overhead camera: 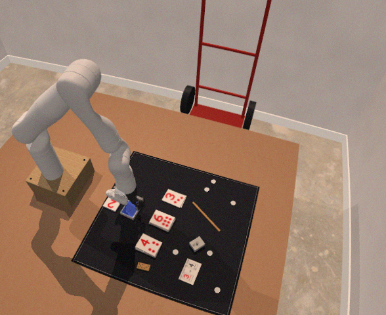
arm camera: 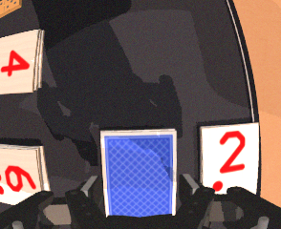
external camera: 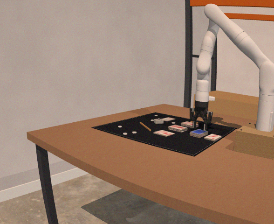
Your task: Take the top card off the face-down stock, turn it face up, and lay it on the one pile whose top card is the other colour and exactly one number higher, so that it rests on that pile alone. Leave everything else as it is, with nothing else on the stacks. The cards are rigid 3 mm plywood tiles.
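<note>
The face-down stock (overhead camera: 130, 209) (external camera: 199, 132) (arm camera: 140, 172) is a small stack with a blue patterned back, near the left edge of the black mat (overhead camera: 237, 224). My gripper (overhead camera: 132, 203) (external camera: 201, 125) (arm camera: 140, 187) is lowered over it, with one finger on each side of the top card and apart from its edges. It is open and holds nothing. Face-up piles show a red 3 (overhead camera: 174, 197), a red 6 (overhead camera: 162, 220) (arm camera: 16, 178) and a red 4 (overhead camera: 148, 245) (arm camera: 13, 64). A red 2 (overhead camera: 111, 204) (external camera: 212, 136) (arm camera: 230, 156) lies just beside the stock, right by the mat's edge.
On the mat are a thin wooden stick (overhead camera: 205, 216), a small grey block (overhead camera: 197, 243), a little tan tile (overhead camera: 143, 266), a printed reference card (overhead camera: 190, 271) and several white discs. The arm stands on a wooden block (overhead camera: 64, 183). A red hand truck (overhead camera: 220, 111) stands behind the table.
</note>
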Robot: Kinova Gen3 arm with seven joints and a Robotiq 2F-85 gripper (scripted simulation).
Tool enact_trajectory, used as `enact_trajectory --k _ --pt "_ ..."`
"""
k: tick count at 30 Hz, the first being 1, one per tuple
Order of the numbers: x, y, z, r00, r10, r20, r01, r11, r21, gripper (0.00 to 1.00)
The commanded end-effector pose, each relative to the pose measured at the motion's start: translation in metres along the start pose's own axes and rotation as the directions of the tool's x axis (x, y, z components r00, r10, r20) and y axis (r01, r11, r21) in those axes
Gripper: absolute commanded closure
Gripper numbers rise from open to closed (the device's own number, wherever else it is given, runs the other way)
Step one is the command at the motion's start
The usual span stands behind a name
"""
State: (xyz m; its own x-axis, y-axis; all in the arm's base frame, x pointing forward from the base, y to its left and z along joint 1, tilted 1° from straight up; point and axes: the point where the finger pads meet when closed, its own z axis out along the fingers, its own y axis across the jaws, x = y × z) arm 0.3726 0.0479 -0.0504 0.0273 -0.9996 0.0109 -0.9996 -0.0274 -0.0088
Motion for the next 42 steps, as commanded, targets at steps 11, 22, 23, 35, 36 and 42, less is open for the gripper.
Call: enact_trajectory --k 11,22,23,35,36,42 --pt "-0.0001 -0.0005 -0.0005 1.0 0.0 0.0 0.0 1.0 0.001 0.15" --pt "-0.0001 -0.0005 -0.0005 1.0 0.0 0.0 0.0 1.0 0.001 0.15" --pt "-0.0001 -0.0005 -0.0005 1.0 0.0 0.0 0.0 1.0 0.001 0.15" --pt "-0.0001 -0.0005 -0.0005 1.0 0.0 0.0 0.0 1.0 0.001 0.15" --pt "-0.0001 -0.0005 -0.0005 1.0 0.0 0.0 0.0 1.0 0.001 0.15" --pt "-0.0001 -0.0005 -0.0002 1.0 0.0 0.0 0.0 1.0 0.001 0.15"
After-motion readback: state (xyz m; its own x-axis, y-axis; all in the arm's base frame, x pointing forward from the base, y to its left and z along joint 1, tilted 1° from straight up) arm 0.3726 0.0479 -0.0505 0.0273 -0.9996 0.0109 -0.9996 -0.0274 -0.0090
